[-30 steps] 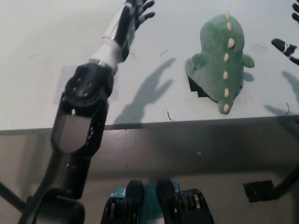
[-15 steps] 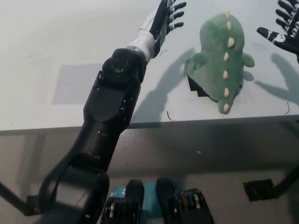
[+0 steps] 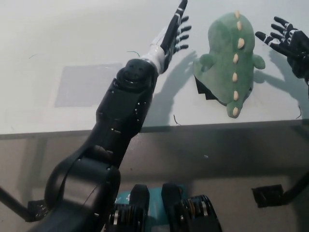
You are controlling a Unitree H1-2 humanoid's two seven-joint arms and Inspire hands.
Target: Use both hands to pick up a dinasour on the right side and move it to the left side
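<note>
Both hands are now closing in on your dinosaur [image 3: 229, 60], lying right of centre on the table [image 3: 58, 58]: left hand [image 3: 175, 34] and right hand [image 3: 287, 41] are flanking it, fingers spread, holding nothing.

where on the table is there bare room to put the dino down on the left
Free: the wide table left of the left hand, including the grey patch. Crowded: the right, where the dinosaur lies between both open hands, right hand close beside it.

Green plush dinosaur [image 3: 227, 53] with cream spikes — black patch underneath — between white-and-black left hand [image 3: 175, 34] and black, white-marked right hand [image 3: 288, 41]; pale table [image 3: 58, 38], grey square [image 3: 82, 84] beside the left arm.
</note>
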